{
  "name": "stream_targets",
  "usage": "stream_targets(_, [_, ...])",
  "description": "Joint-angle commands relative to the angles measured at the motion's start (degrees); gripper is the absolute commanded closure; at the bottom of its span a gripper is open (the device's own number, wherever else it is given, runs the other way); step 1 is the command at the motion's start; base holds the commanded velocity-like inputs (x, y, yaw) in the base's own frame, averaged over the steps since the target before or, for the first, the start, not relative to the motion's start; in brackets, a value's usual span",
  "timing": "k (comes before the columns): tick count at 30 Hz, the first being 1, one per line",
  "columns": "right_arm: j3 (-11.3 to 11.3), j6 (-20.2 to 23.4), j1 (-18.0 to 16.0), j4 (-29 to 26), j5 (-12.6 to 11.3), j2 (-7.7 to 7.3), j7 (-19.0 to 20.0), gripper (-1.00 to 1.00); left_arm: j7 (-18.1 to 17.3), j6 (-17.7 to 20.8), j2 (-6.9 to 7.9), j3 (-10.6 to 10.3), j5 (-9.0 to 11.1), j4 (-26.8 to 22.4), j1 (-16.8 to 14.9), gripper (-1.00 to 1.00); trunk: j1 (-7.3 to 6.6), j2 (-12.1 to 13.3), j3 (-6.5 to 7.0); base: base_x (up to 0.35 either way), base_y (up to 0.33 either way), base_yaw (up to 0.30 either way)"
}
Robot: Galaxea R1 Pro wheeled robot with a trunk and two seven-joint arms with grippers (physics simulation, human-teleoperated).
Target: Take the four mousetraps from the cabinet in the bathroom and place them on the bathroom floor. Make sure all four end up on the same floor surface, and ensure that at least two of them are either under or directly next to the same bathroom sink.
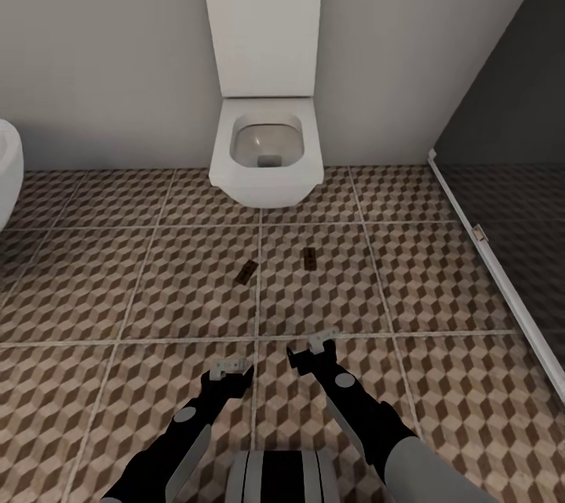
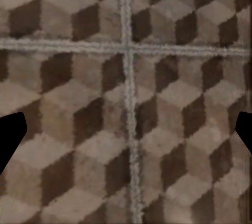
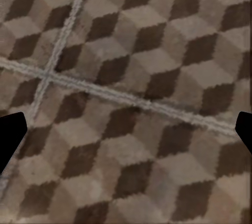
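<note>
The bathroom floor (image 1: 118,283) of cube-pattern tiles with pale grout lines runs from the robot's base up to a grey wall. Nearest the camera, both arms reach forward and down over the tiles. The left end effector (image 1: 229,369) hangs well above the floor close to a grout crossing, its fingers apart and holding nothing; in the left wrist view its two dark fingertips (image 2: 10,137) sit at opposite edges of the frame with bare tile and a grout cross (image 2: 127,48) between them. The right end effector (image 1: 320,345) is a little further forward, just beside the left one, also spread wide and empty; the right wrist view shows tile and a slanting grout line (image 3: 131,98) between its tips.

Beyond them lie two mousetraps, both flat on the tiles. One mousetrap (image 1: 246,272) lies tilted, just left of a grout line; the second mousetrap (image 1: 309,257) lies almost in line with the view, right of that line. They are near each other but apart, with open floor all round.

Further on, a white wall-hung toilet (image 1: 267,154) projects over the floor, its front edge near the traps, a white panel (image 1: 261,12) rising behind it. At the left edge a curved white rim (image 1: 8,165) shows. On the right a dark glass partition (image 1: 502,173) on a pale base rail (image 1: 486,252) closes off the floor diagonally.
</note>
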Motion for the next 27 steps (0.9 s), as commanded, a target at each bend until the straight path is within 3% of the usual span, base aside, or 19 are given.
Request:
stream_targets(1, [0.3,0.0,0.0,0.0,-0.6,-0.04,-0.3,-1.00,0.4,0.2,0.04,-0.2,0.5,-0.1,0.0,-1.00,-0.23,0.4,0.15,0.000,0.000,0.000])
stream_targets(27, [0.2,-0.2,0.0,0.0,-0.6,-0.37,-0.3,-1.00,0.5,0.2,0.15,-0.2,0.5,0.0,0.0,-1.00,-5.94,10.8,4.82,0.000,0.000,0.000])
